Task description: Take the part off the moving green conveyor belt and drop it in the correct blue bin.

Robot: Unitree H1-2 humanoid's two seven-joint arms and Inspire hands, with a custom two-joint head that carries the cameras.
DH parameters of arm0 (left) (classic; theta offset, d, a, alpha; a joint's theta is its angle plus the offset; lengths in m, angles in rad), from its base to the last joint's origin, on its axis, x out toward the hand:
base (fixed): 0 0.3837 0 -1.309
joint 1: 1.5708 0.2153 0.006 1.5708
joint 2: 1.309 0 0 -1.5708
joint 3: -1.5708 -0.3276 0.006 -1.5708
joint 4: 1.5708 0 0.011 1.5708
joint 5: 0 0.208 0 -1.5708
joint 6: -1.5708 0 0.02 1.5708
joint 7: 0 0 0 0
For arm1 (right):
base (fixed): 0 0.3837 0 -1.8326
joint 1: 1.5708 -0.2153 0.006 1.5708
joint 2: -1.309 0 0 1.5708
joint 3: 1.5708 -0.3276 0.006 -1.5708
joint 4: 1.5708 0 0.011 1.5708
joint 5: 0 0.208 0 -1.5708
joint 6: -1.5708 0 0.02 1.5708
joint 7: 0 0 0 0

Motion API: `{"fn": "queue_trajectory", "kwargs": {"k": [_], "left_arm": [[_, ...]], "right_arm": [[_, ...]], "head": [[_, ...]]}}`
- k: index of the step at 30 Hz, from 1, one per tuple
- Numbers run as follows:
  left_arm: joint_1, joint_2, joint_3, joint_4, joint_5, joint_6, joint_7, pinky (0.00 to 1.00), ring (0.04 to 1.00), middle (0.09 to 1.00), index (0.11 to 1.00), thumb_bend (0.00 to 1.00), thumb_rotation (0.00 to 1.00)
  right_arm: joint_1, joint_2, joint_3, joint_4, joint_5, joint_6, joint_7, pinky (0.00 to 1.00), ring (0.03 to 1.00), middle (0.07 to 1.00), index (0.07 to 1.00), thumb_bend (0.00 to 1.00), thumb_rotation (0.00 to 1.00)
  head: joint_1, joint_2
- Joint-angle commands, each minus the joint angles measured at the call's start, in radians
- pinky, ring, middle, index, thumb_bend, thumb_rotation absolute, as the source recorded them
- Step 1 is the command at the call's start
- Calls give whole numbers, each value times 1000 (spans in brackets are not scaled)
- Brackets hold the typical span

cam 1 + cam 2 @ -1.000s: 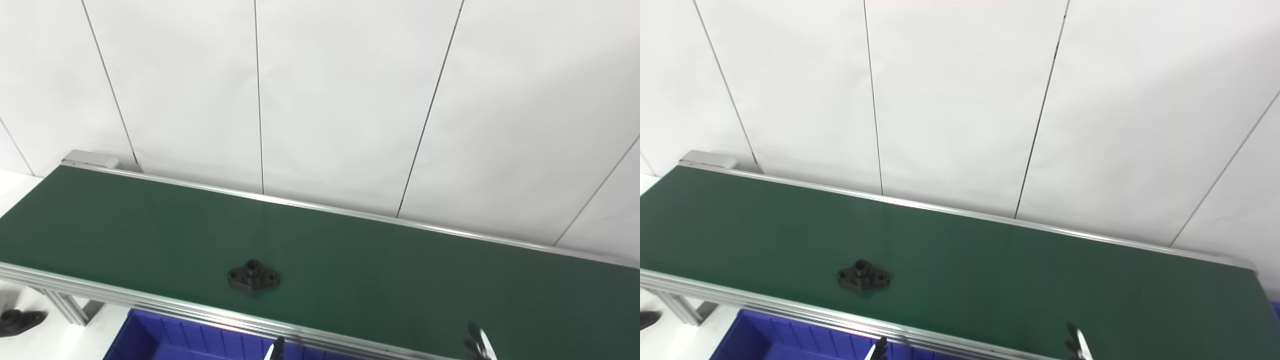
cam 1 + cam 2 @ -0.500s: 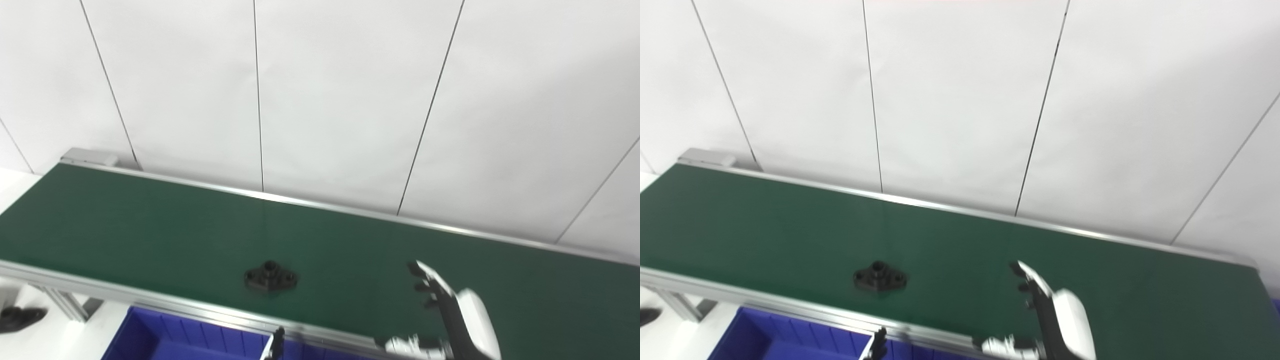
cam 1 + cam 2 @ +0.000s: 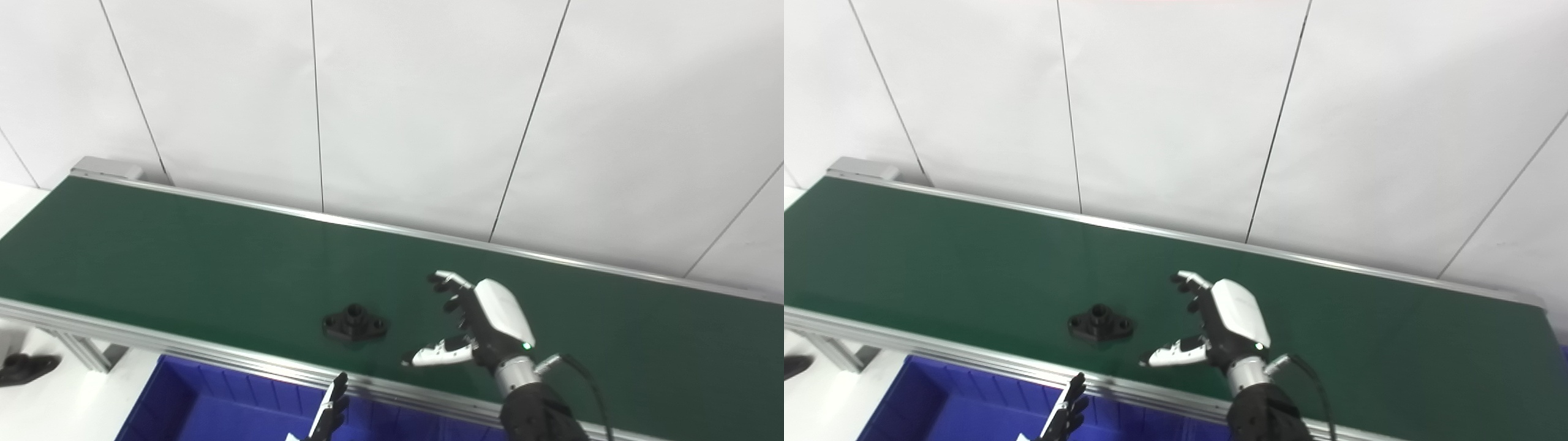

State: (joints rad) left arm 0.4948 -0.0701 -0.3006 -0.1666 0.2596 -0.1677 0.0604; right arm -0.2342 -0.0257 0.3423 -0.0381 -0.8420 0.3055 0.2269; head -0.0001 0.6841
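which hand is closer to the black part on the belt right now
Right. The right hand hovers open over the belt just right of the black part. The left hand sits below, over the blue bin.

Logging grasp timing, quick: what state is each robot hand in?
Left robot hand: only fingertips in view, cannot be told.
Right robot hand: open, holding nothing.

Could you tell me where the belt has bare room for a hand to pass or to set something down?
The green conveyor belt is bare left of the black part, up to the far rail, and again right of the right hand. It is crowded only in the narrow gap between part and open fingers, by the near rail, where the left hand rises over the blue bin.
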Motion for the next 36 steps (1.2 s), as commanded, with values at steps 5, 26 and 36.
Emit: {"fn": "queue_trajectory", "kwargs": {"k": [5, 26, 36], "left_arm": [[21, -80, -81, -60, 13, -5, 3, 921, 953, 1000, 1000, 713, 990], [48, -106, -118, -84, 31, 10, 14, 915, 952, 1000, 1000, 732, 992], [50, -109, -122, -82, 44, 9, 22, 884, 940, 1000, 1000, 751, 991]], "right_arm": [[-95, 14, 57, 69, -30, 25, 0, 491, 671, 777, 815, 977, 287], [-160, 9, 151, 298, -3, 7, -14, 491, 651, 764, 789, 976, 288], [-133, 15, 159, 420, 43, -89, -178, 316, 397, 512, 647, 688, 77]], "head": [[15, 11], [44, 30], [47, 33]]}}
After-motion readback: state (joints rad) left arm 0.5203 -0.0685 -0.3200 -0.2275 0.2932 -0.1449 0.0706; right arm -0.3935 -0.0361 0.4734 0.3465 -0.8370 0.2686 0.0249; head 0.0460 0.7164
